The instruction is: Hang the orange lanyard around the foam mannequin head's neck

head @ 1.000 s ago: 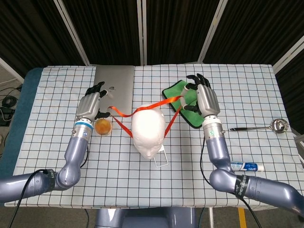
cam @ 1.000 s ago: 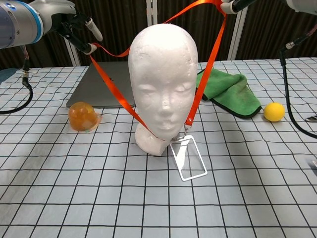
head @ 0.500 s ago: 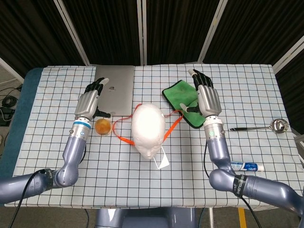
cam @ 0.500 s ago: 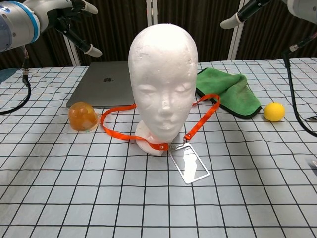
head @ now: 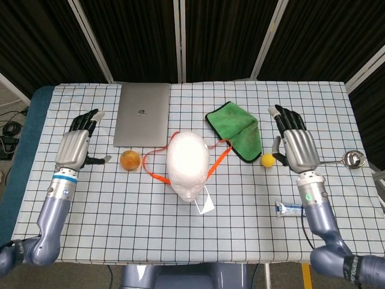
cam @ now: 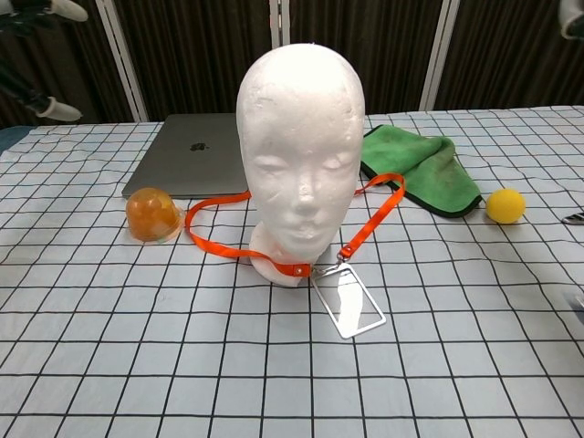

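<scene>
Looking down from the head view, you have drawn both hands outward since half a second ago: your left hand (head: pixel 76 146) hangs left of the laptop (head: pixel 142 122), fingers spread, holding nothing; your right hand (head: pixel 296 147) sits just right of the yellow ball (head: pixel 267 159), likewise splayed and empty. The orange lanyard (head: pixel 157 176) stays looped around the foam mannequin head (head: pixel 187 164), between your hands.

From the chest view, the lanyard (cam: pixel 216 247) circles the neck base of the mannequin head (cam: pixel 301 155), its clear badge holder (cam: pixel 349 302) flat on the table (cam: pixel 137 365), unchanged.
</scene>
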You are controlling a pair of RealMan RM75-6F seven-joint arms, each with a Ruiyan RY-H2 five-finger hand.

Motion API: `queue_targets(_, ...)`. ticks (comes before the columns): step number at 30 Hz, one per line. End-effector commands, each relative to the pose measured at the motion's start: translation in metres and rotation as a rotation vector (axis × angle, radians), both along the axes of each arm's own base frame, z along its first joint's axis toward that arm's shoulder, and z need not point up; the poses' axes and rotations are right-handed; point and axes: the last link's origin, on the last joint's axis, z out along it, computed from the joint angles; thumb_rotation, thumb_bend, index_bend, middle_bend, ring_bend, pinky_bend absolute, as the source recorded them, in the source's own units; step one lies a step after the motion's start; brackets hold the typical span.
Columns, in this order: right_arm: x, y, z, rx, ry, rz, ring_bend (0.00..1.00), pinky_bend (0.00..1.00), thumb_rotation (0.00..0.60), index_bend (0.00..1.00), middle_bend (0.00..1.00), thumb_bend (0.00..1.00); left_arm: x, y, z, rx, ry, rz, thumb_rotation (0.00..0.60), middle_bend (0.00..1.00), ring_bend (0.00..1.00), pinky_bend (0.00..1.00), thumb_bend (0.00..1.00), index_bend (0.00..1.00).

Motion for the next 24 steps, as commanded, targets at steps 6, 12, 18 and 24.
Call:
queue_targets(6, -0.073, 0.064, 0.003, 0.120, 0.153, -0.051, 0.00, 0.00, 0.600, 0.11, 0.02, 1.00, -0.028, -0.062, 0.026, 0.022, 0.135, 0.059, 0.600, 0.00, 0.00, 0.00, 0.00, 0.00)
queue_targets(12, -0.083, 0.102, -0.029, 0.292, 0.220, 0.038, 0.00, 0.02, 0.600, 0.15, 0.06, 1.00, -0.035, -0.101, 0.028, 0.028, 0.180, 0.057, 0.600, 0.00, 0.00, 0.00, 0.00, 0.00)
queue_targets(18, -0.069, 0.110, -0.066, 0.442, 0.229, 0.169, 0.00, 0.06, 0.600, 0.15, 0.09, 1.00, -0.046, -0.127, 0.023, -0.012, 0.211, 0.078, 0.600, 0.00, 0.00, 0.00, 0.03, 0.00)
queue_targets(24, -0.044, 0.104, -0.103, 0.532, 0.221, 0.253, 0.04, 0.14, 0.600, 0.15, 0.13, 1.00, -0.049, -0.134, 0.018, -0.013, 0.235, 0.068, 0.600, 0.00, 0.00, 0.00, 0.03, 0.00)
